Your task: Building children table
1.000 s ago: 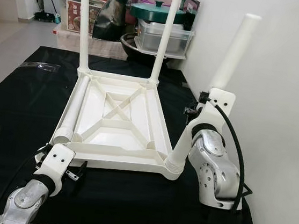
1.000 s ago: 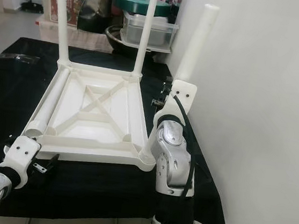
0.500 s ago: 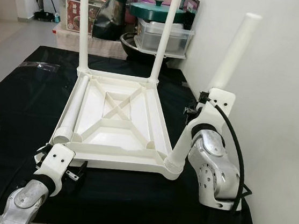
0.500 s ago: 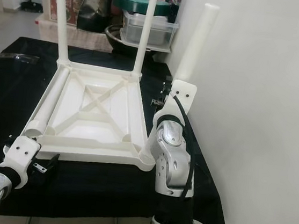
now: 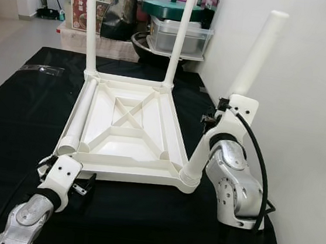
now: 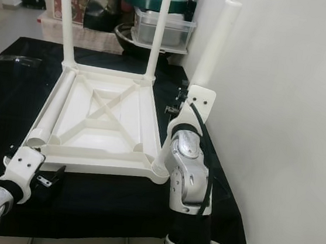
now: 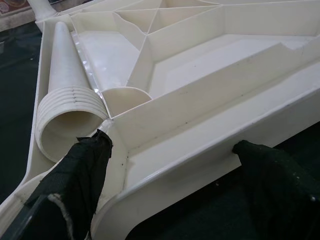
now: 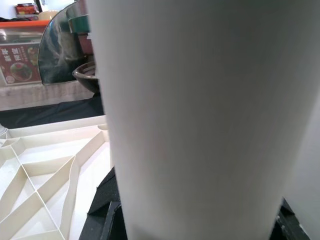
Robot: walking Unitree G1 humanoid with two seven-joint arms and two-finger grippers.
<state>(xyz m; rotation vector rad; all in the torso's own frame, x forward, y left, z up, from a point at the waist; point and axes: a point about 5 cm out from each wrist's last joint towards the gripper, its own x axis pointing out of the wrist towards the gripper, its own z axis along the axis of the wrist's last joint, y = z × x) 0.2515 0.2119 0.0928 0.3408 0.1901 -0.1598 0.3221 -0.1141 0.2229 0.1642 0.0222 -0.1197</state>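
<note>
We saw the left gripper (image 7: 165, 165) at the near left corner of the tabletop, its fingers (image 7: 75, 175) spread wide apart on either side of the tabletop's near edge. One finger lay beside the open end of the loose leg (image 5: 78, 118), and the other sat outside the rim.

The tabletop (image 5: 127, 124) lay upside down in the middle of the cloth, its ribbed underside facing up. The loose leg rested lying down along the tabletop's left edge, inside the rim. Two legs (image 5: 88, 25) stood upright in the far corners.

At the tabletop's near right corner a fourth leg (image 5: 237, 89) stood tilted to the right, its lower end in the corner socket. The right gripper (image 5: 213, 120) was beside the middle of this leg; we could not tell whether its fingers were clamped on it.

Beyond the cloth's far edge stood storage boxes (image 5: 179, 35) and a green lid (image 5: 170, 8). A white wall (image 5: 311, 115) ran along the right.
</note>
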